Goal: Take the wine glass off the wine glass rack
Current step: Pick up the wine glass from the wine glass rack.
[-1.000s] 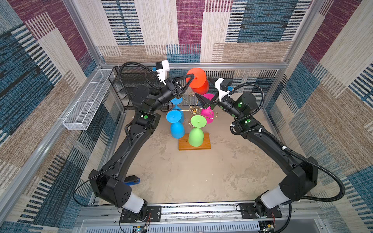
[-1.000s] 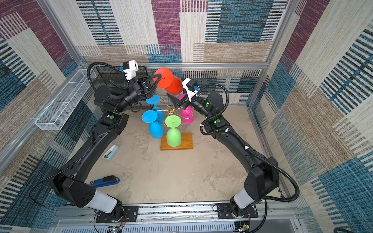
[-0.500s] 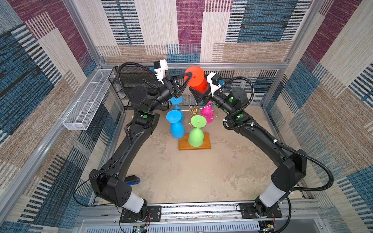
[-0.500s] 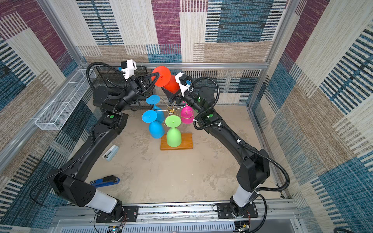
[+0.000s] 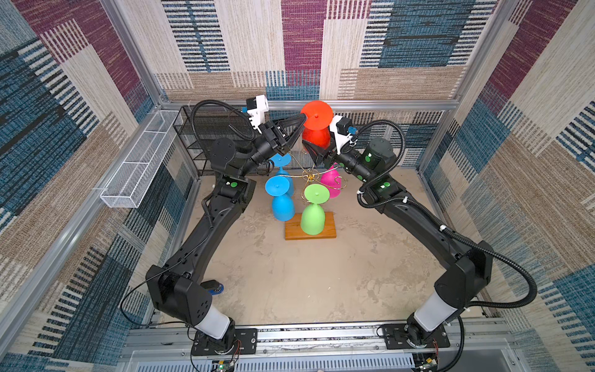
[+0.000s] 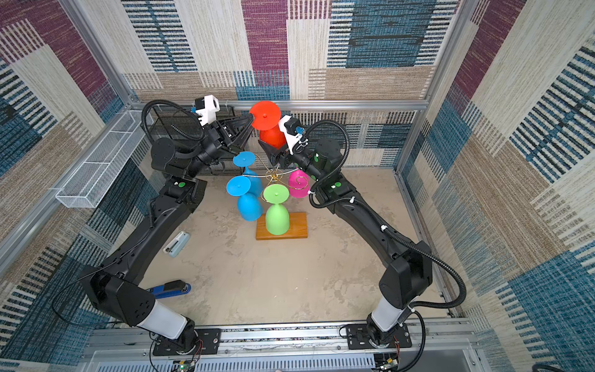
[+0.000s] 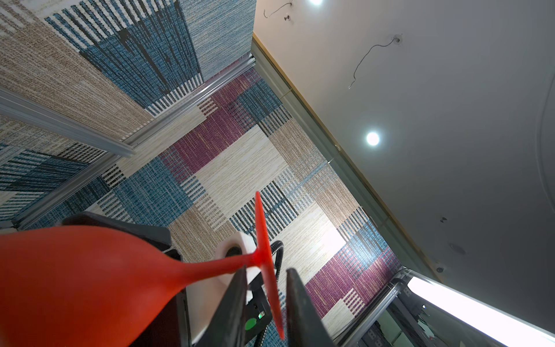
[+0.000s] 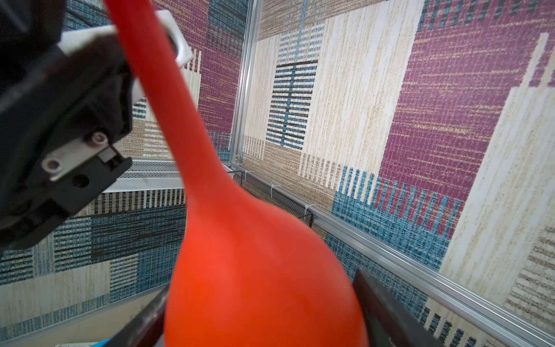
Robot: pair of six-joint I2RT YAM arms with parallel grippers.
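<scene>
Inside a booth with walls (image 5: 302,48) of patchwork carpet in blue, plum, tan and cream, a black left arm (image 5: 206,232) and right arm (image 5: 428,225) reach over a mottled beige tabletop (image 5: 306,283). Both top views show the wine glass rack (image 5: 325,232), gold wire on a wooden base, standing toward the back of the table. Hanging upside down from it are a blue glass (image 5: 282,207), another blue glass (image 5: 280,160) behind it, a green glass (image 5: 311,219) and a pink glass (image 5: 332,185). A red wine glass (image 5: 317,133) is off the rack, high above it near the back wall, foot upward. The left gripper (image 5: 302,120) meets its foot and the right gripper (image 5: 318,139) sits at its bowl. A black mesh shelf (image 5: 212,128) and a white wire basket (image 5: 135,174) stand in the rear left corner. A blue stapler (image 6: 170,288) lies on the table near the left arm's base.

Left wrist view: against wall panels and a white ceiling (image 7: 450,195) with round lights, the left gripper's jaws stand slightly apart either side of the red foot's rim. A sliver of gap shows, so they are not pinching it.

Right wrist view: the red bowl fills the lower middle of the frame. The right gripper's fingers (image 8: 387,303), spread wide, lie against its two sides and appear to hold it. Behind are carpeted wall and an aluminium rail (image 8: 390,255).
</scene>
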